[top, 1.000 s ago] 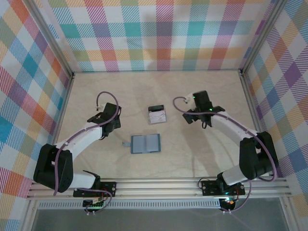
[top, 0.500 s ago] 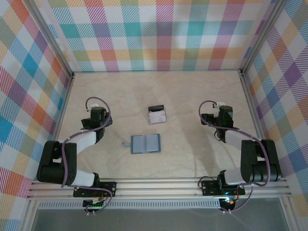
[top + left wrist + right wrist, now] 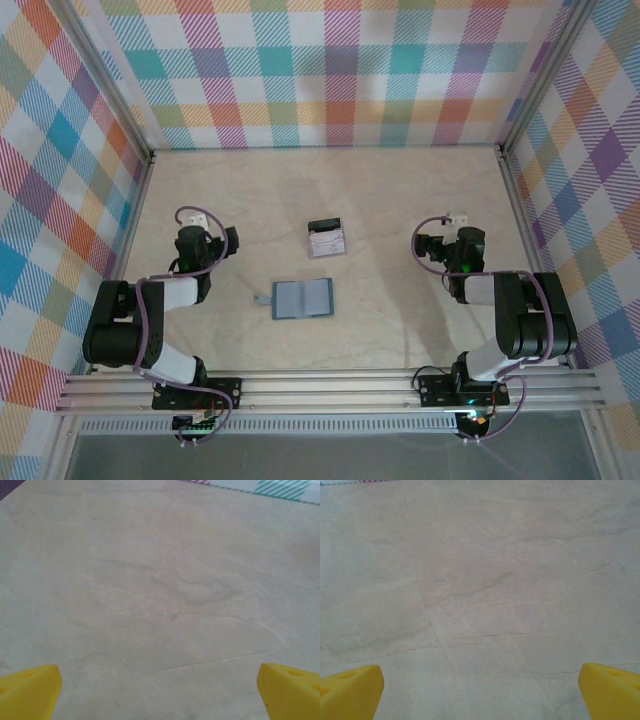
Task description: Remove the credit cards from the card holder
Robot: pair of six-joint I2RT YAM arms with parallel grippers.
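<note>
Counter [image 3: 420,190] shows credit cards [image 3: 327,240] lying outside the card holder [image 3: 303,298]. Left gripper [image 3: 160,692] and right gripper [image 3: 480,692] gape empty; I judge the task finished, no next move needed.

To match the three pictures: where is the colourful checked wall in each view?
Top external: the colourful checked wall stands behind and beside the beige marbled table top.
Left wrist: the wall, a strip at the top right edge.
Right wrist: the wall, a sliver at the top left edge.
Shared landmark: the table top.
</note>
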